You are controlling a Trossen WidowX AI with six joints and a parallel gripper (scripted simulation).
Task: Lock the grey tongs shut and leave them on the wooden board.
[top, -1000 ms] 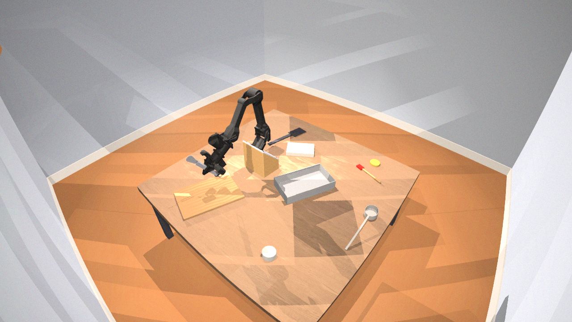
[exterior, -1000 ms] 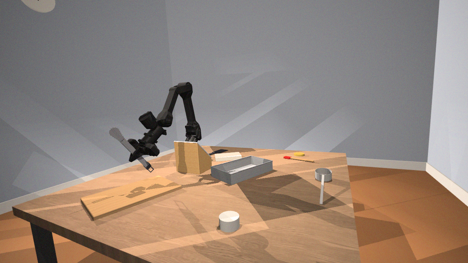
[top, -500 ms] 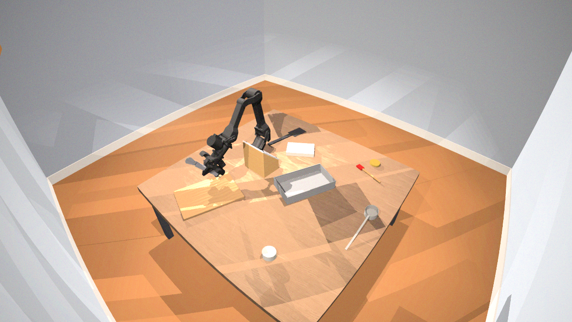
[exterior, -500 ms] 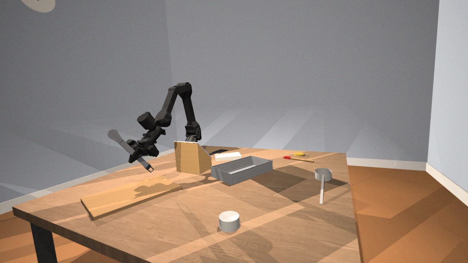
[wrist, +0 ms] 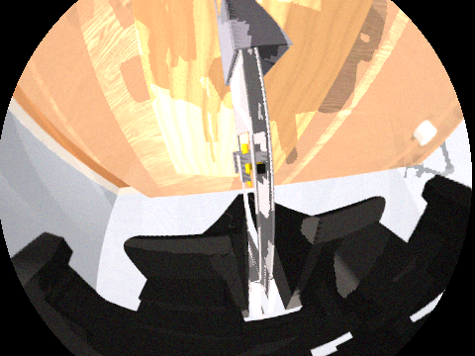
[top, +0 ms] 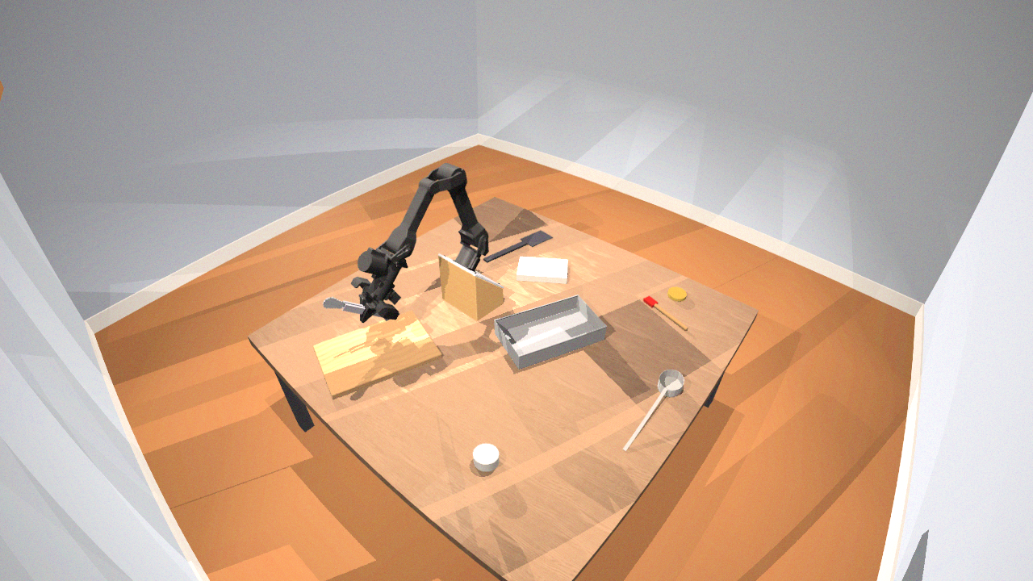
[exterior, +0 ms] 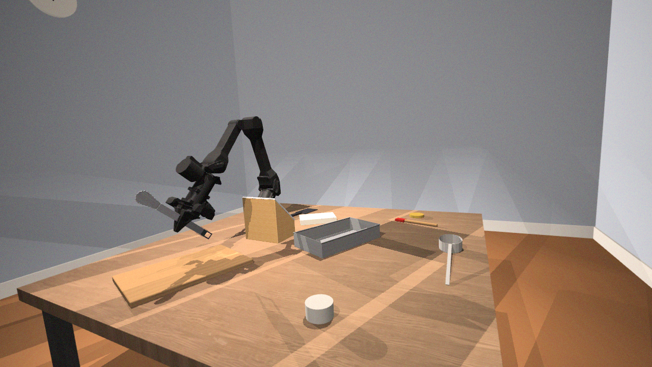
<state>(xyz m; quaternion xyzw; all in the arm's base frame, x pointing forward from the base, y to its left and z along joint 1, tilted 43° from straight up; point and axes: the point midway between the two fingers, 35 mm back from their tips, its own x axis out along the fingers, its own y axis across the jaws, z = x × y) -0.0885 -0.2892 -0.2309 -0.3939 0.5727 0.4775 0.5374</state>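
Note:
The grey tongs [top: 345, 307] [exterior: 161, 208] [wrist: 264, 109] are in the air, their arms close together. In the exterior view their scalloped tips point up to the left and the end with the loop points down to the right. A small yellow part shows on them in the wrist view; whether the lock is engaged I cannot tell. My gripper [top: 378, 311] [exterior: 180, 220] [wrist: 245, 198] is shut on the tongs, around their middle. It hangs above the back part of the wooden board [top: 330, 365] [exterior: 136, 284]. The roasting tin [top: 556, 353] [exterior: 346, 242] holds no tongs.
An upright wooden block [top: 458, 290] [exterior: 261, 223] stands between arm base and board. A white block [top: 541, 269], a dark spatula [top: 535, 240], a red-tipped brush [top: 667, 315] and a yellow disc [top: 676, 294] lie farther right. A white cylinder [exterior: 319, 310] and long-handled pan [exterior: 447, 264] are nearer the front.

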